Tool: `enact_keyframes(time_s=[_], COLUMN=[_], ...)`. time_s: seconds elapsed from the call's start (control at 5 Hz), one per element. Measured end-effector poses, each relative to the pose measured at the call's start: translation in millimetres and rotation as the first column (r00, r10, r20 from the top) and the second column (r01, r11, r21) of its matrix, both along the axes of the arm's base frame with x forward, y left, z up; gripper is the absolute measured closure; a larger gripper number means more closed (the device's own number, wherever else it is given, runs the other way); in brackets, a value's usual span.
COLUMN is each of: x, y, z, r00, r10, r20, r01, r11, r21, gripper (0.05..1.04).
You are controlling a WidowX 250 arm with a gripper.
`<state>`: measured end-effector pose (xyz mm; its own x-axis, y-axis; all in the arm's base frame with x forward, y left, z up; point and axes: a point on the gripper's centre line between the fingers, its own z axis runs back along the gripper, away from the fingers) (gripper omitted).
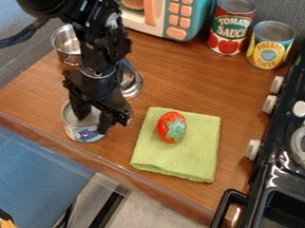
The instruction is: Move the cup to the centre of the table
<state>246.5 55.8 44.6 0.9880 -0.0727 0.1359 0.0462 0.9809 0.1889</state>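
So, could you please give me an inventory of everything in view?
open metal cup: 1, silver with white-and-blue label, left front of table
folded cloth: 1, green, front middle
shiny oval toy fruit: 1, red with green top, on cloth
tall can: 1, red label, back right
shorter can: 1, yellow-and-blue label, beside it
toy microwave: 1, white and teal, back
metal pot: 1, silver, back left
round metal piece: 1, silver, behind gripper
toy stove: 1, black, right
wooden table: 1, brown, centre
arm: 1, black, upper left
gripper: 1, black, at cup
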Motion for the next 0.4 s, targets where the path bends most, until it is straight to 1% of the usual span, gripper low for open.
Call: enact_keyframes(time_s=[0.2, 0.4], x=[-0.1, -5.9], y=[-2.4, -5.2], z=[3.2, 8.9], r00=[1.0, 0.999], r10=[-0.023, -0.042], r20=[0.008, 0.01], r01=[0.023, 0.042], r11=[1.0, 0.999], r21=[-0.008, -0.027], gripper=[0.7, 0.916])
